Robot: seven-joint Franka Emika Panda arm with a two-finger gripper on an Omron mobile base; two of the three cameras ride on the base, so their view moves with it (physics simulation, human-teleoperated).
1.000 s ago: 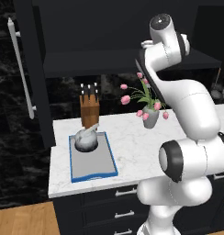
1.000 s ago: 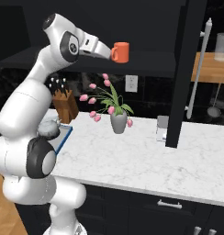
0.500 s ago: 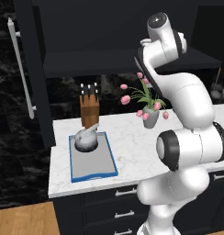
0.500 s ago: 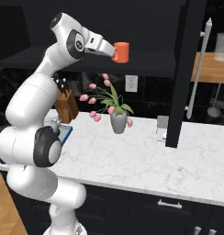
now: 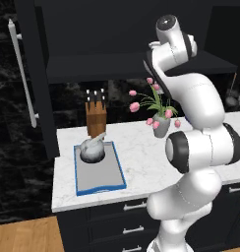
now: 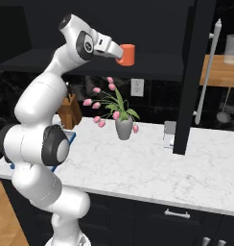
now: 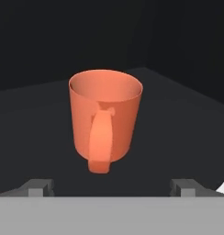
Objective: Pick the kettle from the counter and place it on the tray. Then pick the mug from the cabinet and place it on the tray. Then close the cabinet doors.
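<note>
Two fingertips [image 7: 38, 187] spread wide, mug [image 7: 104, 117] dead ahead, handle facing: advance centred, then pinch the body.

The hand [image 6: 115, 52] reaches level toward the orange mug [image 6: 126, 54] on the cabinet [image 6: 152, 72] shelf, above the tulips [image 6: 111, 108].

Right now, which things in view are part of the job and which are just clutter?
Job: kettle sitting on the tray; mug on the cabinet shelf; open gripper facing its handle; cabinet door.
Clutter: tulip vase; knife block.
</note>
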